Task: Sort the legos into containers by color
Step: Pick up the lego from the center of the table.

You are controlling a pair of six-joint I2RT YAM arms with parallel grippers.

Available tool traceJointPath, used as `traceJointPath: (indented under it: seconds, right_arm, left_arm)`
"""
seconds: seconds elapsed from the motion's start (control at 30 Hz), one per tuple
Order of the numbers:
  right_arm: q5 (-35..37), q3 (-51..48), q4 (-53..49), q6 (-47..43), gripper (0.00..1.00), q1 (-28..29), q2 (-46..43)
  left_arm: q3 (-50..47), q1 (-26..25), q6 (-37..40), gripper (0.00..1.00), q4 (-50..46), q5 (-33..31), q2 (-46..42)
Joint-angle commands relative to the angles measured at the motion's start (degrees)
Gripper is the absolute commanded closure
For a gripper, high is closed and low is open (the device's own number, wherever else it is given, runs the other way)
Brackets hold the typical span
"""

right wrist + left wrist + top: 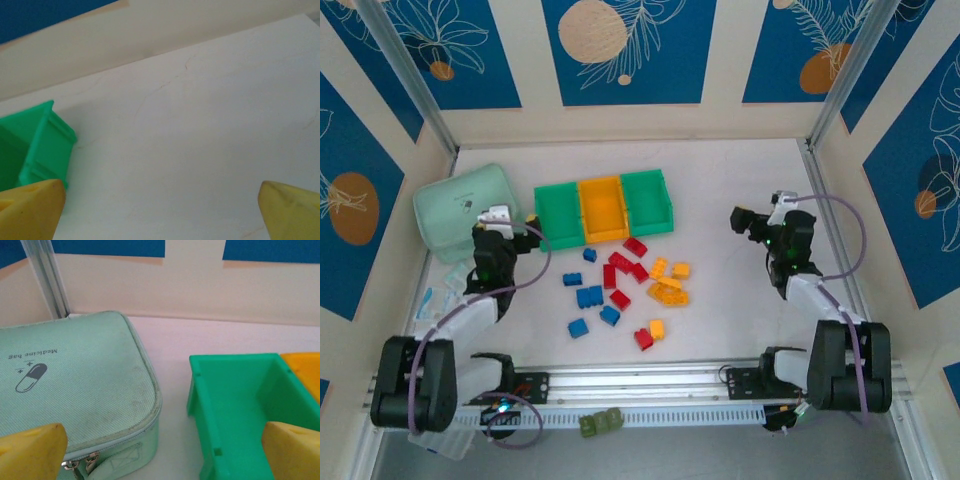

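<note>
**Top view**
- Bins: three open bins stand in a row at the far middle of the surface (740, 170): left green bin (556, 215), orange bin (603, 210), right green bin (647, 203). Their walls touch and all look empty, so I judge the sorting has not begun.
- Bricks: all lie loose on the surface just in front of the bins, none inside one. The blue bricks (588, 296) are to the left, the red bricks (625, 270) in the middle and the yellow-orange bricks (668, 285) to the right. One red and one yellow lie nearer the arms.
- Left tool (510, 220): raised between the pouch (463, 210) and the left green bin, jaws apart, holding nothing. It is near the blue bricks, so it probably serves that side.
- Right tool (750, 220): raised over bare surface to the right of the bins, well apart from the bricks, jaws apart and empty. It is moving, clear of the pile.
- Olive block (601, 424): sits on the rail between the arm bases, away from the bricks. It is not part of the sort.

**Left wrist view**
- Pads (31, 452): yellow, one at each lower corner, spread wide with nothing between them.
- Ahead: the pouch is on the left, printed "Medicine bag". The left green bin is just beside it, hollow and bare, with the edge of the orange bin at the right.

**Right wrist view**
- Pads (30, 210): yellow, spread wide with nothing held.
- Ahead: bare surface, with one corner of the right green bin at the left edge.
</note>
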Motion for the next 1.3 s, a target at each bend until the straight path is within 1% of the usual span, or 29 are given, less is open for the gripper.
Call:
traceJointPath:
  seconds: [0.0,0.03,0.1,0.13,0.2,0.27,0.37,0.5,0.57,0.67,0.83,1.0,1.17,1.27]
  right_arm:
    - [2.56,6.37,-18.65,12.15,0.01,-0.96,-1.72]
    - [2.11,7.13,-20.64,13.36,0.01,-1.52,-1.38]
    - [-2.14,6.89,-20.69,14.1,0.01,-2.99,-1.0]
    - [-3.79,6.34,-20.38,14.46,0.01,-3.58,-0.98]
    - [-3.79,5.9,-20.89,14.43,0.01,-3.53,-1.37]
    - [-2.73,5.58,-21.8,14.41,0.01,-2.79,-2.02]
    - [-3.87,6.21,-23.49,13.28,0.01,-0.56,-1.99]
    - [-1.56,8.41,-28.0,10.98,0.01,4.86,-1.8]
    - [-1.64,9.27,-29.59,10.33,0.01,7.65,-1.62]
    - [-1.84,10.51,-31.76,9.77,0.01,11.62,-1.11]
    - [-0.89,11.74,-33.95,8.92,0.01,18.95,-0.17]
    - [-0.41,13.92,-36.3,8.43,0.01,26.55,2.92]
    - [1.08,15.81,-37.56,9.71,0.01,34.34,6.42]
    - [2.75,16.57,-37.25,10.89,0.01,39.13,7.96]
  left_arm:
    - [2.48,0.58,-7.46,0.01,-11.8,0.24,-3.37]
    - [2.46,0.58,-8.9,0.01,-12.52,0.19,-4.09]
    - [1.89,0.65,-13.3,0.01,-13.48,-0.67,-5.27]
    - [2.04,0.75,-14.83,0.01,-14.49,0.19,-6.03]
    - [3.47,0.76,-16.32,0.01,-18.05,2.8,-6.88]
    - [5.67,0.76,-17.77,0.01,-23.52,4.95,-7.25]
    - [9.0,0.68,-19.12,0.01,-31.83,8.22,-7.34]
    - [14.04,0.58,-20.55,0.01,-45.66,12.1,-7.49]
    - [15.3,0.43,-21.53,0.01,-51.38,13.95,-8.31]
    - [15.97,0.1,-22.05,0.01,-57.14,17.36,-9.63]
    - [17.08,-1.53,-23.07,0.01,-65.68,20.38,-11.5]
    - [18.87,-5.63,-23.54,0.01,-72.72,19.73,-12.77]
    - [20.62,-12.29,-24.56,0.04,-76.69,18.29,-11.6]
    - [21.68,-17.03,-25.24,0.06,-77.67,16.06,-9.35]
